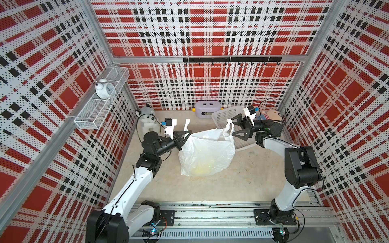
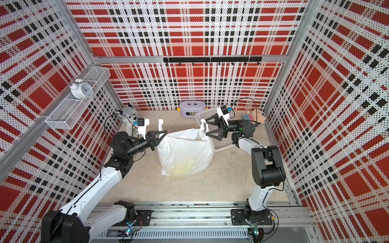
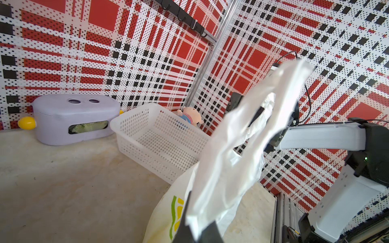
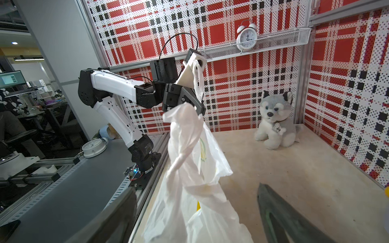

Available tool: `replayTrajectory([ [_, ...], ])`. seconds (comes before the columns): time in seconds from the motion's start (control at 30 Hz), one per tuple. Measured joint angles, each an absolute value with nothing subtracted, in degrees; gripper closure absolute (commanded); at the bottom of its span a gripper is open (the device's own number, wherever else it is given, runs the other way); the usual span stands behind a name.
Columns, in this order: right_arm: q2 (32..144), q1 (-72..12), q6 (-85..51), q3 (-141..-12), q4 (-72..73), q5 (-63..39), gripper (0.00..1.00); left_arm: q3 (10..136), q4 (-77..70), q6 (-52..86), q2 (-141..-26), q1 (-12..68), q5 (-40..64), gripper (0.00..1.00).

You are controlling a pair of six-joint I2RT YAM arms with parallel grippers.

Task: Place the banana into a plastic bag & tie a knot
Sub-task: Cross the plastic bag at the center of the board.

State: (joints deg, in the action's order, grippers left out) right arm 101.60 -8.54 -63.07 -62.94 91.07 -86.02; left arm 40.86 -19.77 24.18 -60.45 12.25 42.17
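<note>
The plastic bag [image 1: 207, 151] stands upright mid-frame; left gripper [image 1: 189, 133] clamps one handle [image 1: 187, 124], right gripper [image 1: 229, 127] spread; husky tag [image 4: 278, 128] reads "dog".

You have the plastic bag [image 1: 207, 151] standing on the table [image 1: 252, 178], with the banana [image 1: 202, 169] inside it. Left of the bag sits the toy dog [image 1: 147, 120]. Just behind the bag, to its right, is the basket [image 1: 221, 114]. Farther behind the bag stands the box [image 1: 207, 108], and to the bag's far right rear lies the doll [image 1: 272, 115].
</note>
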Motion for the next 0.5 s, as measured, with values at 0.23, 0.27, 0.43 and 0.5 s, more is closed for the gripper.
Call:
replayTrajectory([
  [0.23,102.1,-9.5,-64.2,-64.2,91.1,-86.1,0.16,40.9,-19.9,24.2,-61.2,12.5,42.1,1.00],
  [0.27,102.3,-9.7,-64.4,-64.7,91.1,-86.1,0.17,40.9,-19.9,24.2,-61.2,12.6,42.1,1.00],
  [0.43,103.5,-10.7,-65.4,-65.8,91.1,-86.1,0.20,40.9,-19.9,24.2,-61.2,13.0,42.0,1.00],
  [0.5,103.7,-11.1,-65.7,-65.8,91.1,-86.1,0.24,40.9,-19.9,24.2,-61.2,13.0,42.0,1.00],
])
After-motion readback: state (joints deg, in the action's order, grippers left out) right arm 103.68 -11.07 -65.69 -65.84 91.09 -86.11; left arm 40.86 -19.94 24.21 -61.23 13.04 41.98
